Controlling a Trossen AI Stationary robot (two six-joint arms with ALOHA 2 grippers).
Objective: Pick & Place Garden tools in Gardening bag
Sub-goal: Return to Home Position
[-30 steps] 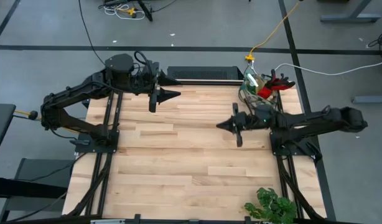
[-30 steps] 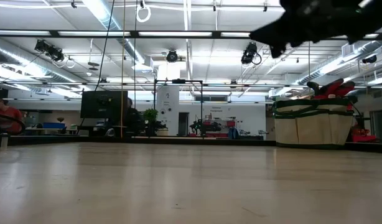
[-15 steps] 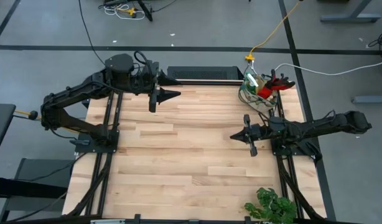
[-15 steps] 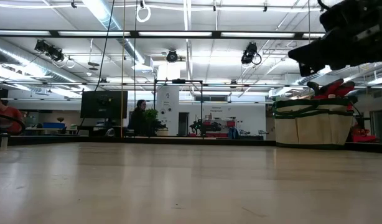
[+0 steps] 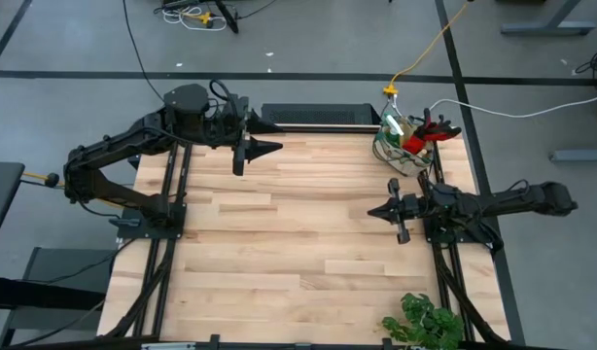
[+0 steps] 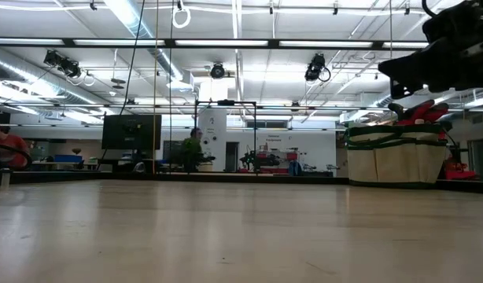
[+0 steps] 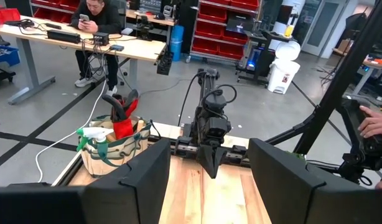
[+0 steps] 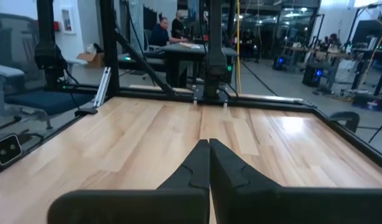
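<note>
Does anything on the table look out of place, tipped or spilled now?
Nothing stands out. The bag stands upright in a corner of the table on the right arm's side, tools inside; the plant sits at that side's other corner. The left gripper and right gripper hold nothing.

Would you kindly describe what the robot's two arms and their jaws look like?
Both the left arm and right arm are matte black, built of slender jointed links. Black cables loop at the left wrist. The jaws are plain black wedges tapering to points.

Grey floor [image 5: 308, 58], red shelving [image 7: 208, 18], desk [image 7: 135, 50], bright ceiling strip lights [image 6: 125, 12].
</note>
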